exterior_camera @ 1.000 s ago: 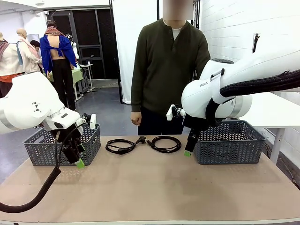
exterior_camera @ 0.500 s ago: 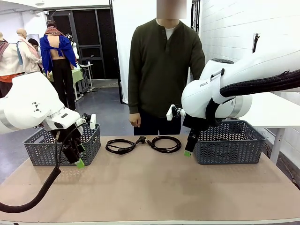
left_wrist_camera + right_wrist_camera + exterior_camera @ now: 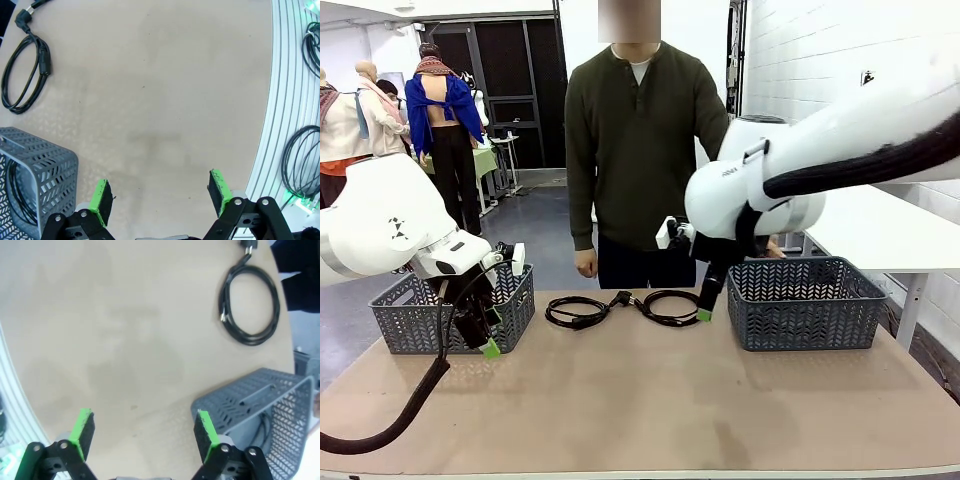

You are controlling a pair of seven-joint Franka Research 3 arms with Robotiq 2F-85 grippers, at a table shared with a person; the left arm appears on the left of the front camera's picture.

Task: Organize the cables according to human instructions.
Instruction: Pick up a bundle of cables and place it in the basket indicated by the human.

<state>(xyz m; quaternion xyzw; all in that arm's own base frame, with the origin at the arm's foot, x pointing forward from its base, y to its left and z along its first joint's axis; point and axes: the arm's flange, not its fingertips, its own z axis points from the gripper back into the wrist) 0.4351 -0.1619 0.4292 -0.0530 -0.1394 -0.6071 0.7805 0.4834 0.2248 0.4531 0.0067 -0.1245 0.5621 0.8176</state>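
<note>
1. Left basket (image 3: 395,320): grey mesh, standing at the table's (image 3: 640,410) far left. The left wrist view shows a stored cord (image 3: 20,197) coiled inside.
2. Left gripper (image 3: 160,192): fingers spread wide and empty, hanging just in front of the left basket over bare tabletop.
3. Left coil (image 3: 577,311): lies flat mid-table near the far edge, its plug pointing toward its neighbour.
4. Right coil (image 3: 670,306): flat, just beside the left coil. Whether the two cables touch at the plugs cannot be told.
5. Right gripper (image 3: 144,429): fingers released, holding nothing, poised at the right coil's right rim.
6. Right basket (image 3: 810,330): open-topped, near the right coil. A dark cord shows faintly inside in the right wrist view.
7. Handling, judged: the cords look light and limp, and loops are liable to sag or unwind. The bundled strands of the ring offer the best hold, not the plug.
8. Clearance: broad bare tabletop nearside. Basket walls and the far edge, where the person's hand (image 3: 585,263) hangs, are the limits.
</note>
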